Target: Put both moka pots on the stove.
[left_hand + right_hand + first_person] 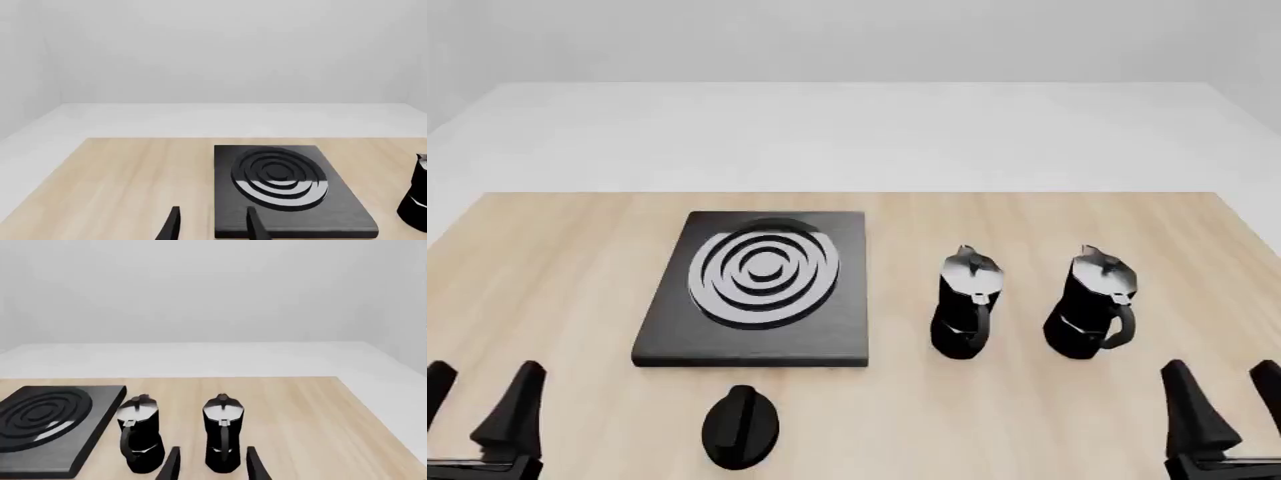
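1. Both moka pots (pixel 966 303) (pixel 1090 302) stand upright, side by side right of the stove (pixel 761 340), mid-surface (pixel 561 260).
2. Left hand (pixel 481 405) and right hand (pixel 1224 405) are spread, empty, at the near edge.

Ahead of my right gripper (pixel 1225 398) the table (pixel 561 290) lies bare up to the two moka pots (pixel 965 303), which stand apart with what looks like a passable gap. A black knob (pixel 742 427) sits just before the stove (pixel 761 288), whose top carries nothing.
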